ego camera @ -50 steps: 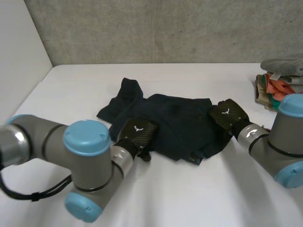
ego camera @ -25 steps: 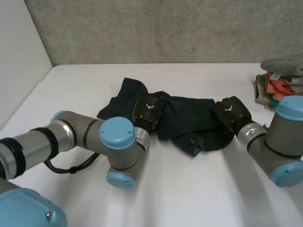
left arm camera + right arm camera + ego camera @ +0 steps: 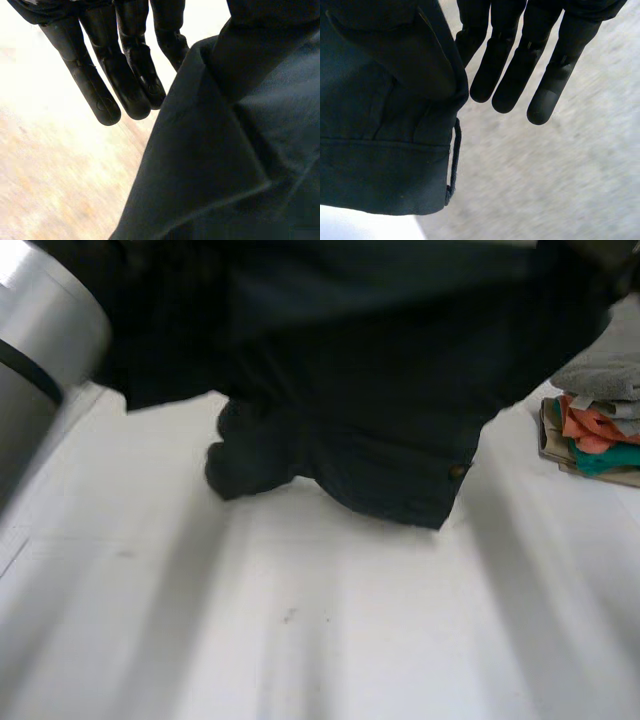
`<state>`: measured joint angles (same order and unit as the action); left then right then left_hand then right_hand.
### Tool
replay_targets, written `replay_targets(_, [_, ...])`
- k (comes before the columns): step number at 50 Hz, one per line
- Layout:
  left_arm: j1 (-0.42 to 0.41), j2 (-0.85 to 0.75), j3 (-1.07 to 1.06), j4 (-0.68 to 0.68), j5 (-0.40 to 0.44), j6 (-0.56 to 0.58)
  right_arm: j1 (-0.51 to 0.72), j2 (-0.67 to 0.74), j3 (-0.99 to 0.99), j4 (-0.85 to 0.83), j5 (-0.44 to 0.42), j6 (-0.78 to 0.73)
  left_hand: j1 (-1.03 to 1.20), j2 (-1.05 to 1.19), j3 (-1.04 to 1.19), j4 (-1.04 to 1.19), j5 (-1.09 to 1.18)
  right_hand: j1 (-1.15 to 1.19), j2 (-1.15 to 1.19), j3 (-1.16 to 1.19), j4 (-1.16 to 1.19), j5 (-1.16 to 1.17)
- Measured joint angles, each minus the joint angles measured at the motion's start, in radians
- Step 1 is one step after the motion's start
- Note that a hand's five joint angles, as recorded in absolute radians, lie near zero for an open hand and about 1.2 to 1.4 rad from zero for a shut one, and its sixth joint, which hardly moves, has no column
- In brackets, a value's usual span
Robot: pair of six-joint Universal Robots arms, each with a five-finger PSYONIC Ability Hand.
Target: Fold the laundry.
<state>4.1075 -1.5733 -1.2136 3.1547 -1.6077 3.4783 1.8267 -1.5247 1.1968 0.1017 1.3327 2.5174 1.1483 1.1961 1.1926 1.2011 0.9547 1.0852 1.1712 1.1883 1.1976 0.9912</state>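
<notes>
Dark navy cloth, the garment [image 3: 380, 390] hangs raised across the head view from 10 to 2 o'clock, and its lowest folds rest on the white table [image 3: 330, 640] near centre. The left hand [image 3: 125, 75] pinches 1 edge at its thumb side, its other fingers straight and clear of the cloth. The right hand [image 3: 520, 65] holds another edge the same way, near a belt loop [image 3: 454, 160]. A stack of folded laundry [image 3: 595, 425] sits at 3 o'clock.

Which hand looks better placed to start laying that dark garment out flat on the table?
Probably the right hand: the dark garment hangs beside it with a straight hemmed edge and belt loop, easy to line up. By the left hand the cloth is creased.
</notes>
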Motion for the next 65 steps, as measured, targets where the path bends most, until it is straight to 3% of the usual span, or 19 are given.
replay_targets(13, [0.039,0.043,0.197,0.002,-0.009,-0.032,0.005,-0.025,-0.219,0.112,0.027,0.03,0.0,0.0,0.0,0.0,0.0,0.014,0.0,0.0,0.0,0.0])
replay_targets(20, [0.111,-0.162,0.301,0.009,0.017,-0.059,0.032,0.081,-0.266,0.114,0.053,0.065,0.0,0.0,0.0,0.0,0.0,0.014,0.0,0.0,0.0,0.0])
replay_targets(29, [0.131,-0.524,0.352,0.047,0.044,-0.056,0.099,0.392,-0.283,0.062,0.129,0.039,0.0,0.001,0.0,0.0,0.024,0.014,0.0,0.0,0.0,0.0])
replay_targets(35, [0.13,-0.802,0.426,0.215,0.054,-0.054,0.118,0.675,-0.311,-0.209,0.221,-0.001,0.0,0.002,0.0,0.0,0.024,-0.035,-0.073,-0.079,-0.082,-0.058])
replay_targets(37, [0.129,-0.86,0.463,0.267,0.059,-0.055,0.124,0.736,-0.323,-0.329,0.245,-0.004,-0.082,-0.068,-0.07,-0.07,-0.042,-0.299,-0.352,-0.33,-0.333,-0.328])
replay_targets(38, [0.127,-0.898,0.495,0.302,0.062,-0.057,0.129,0.778,-0.331,-0.426,0.258,-0.006,-0.36,-0.34,-0.336,-0.32,-0.285,-0.502,-0.556,-0.545,-0.549,-0.556])
replay_targets(40, [0.127,-0.912,0.508,0.314,0.063,-0.057,0.131,0.792,-0.334,-0.463,0.262,-0.007,-0.36,-0.34,-0.336,-0.32,-0.285,-0.542,-0.596,-0.584,-0.589,-0.598])
replay_targets(41, [0.123,-0.962,0.573,0.361,0.066,-0.06,0.138,0.852,-0.348,-0.626,0.271,-0.011,-0.881,-0.861,-0.841,-0.86,-0.798,-0.841,-0.915,-0.909,-0.92,-0.906])
replay_targets(44, [0.119,-0.991,0.636,0.388,0.055,-0.062,0.145,0.887,-0.362,-0.743,0.265,-0.011,-0.951,-0.984,-0.983,-0.998,-0.906,-0.86,-0.957,-0.978,-0.987,-0.95])
replay_targets(50, [0.119,-0.932,0.622,0.371,-0.01,-0.057,0.151,0.823,-0.344,-0.713,0.27,-0.007,-0.951,-0.988,-0.984,-0.999,-0.906,-0.86,-0.957,-0.978,-0.988,-0.95])
replay_targets(57, [0.143,-0.648,0.314,0.256,-0.069,-0.046,0.148,0.589,-0.201,-0.393,0.304,-0.006,-0.947,-0.985,-0.981,-0.996,-0.905,-0.86,-0.957,-0.978,-0.988,-0.95])
replay_targets(65, [0.159,-0.35,-0.112,0.044,-0.064,-0.017,0.139,0.38,0.037,-0.013,0.259,0.005,-0.892,-0.939,-0.938,-0.943,-0.878,-0.86,-0.957,-0.978,-0.988,-0.949])
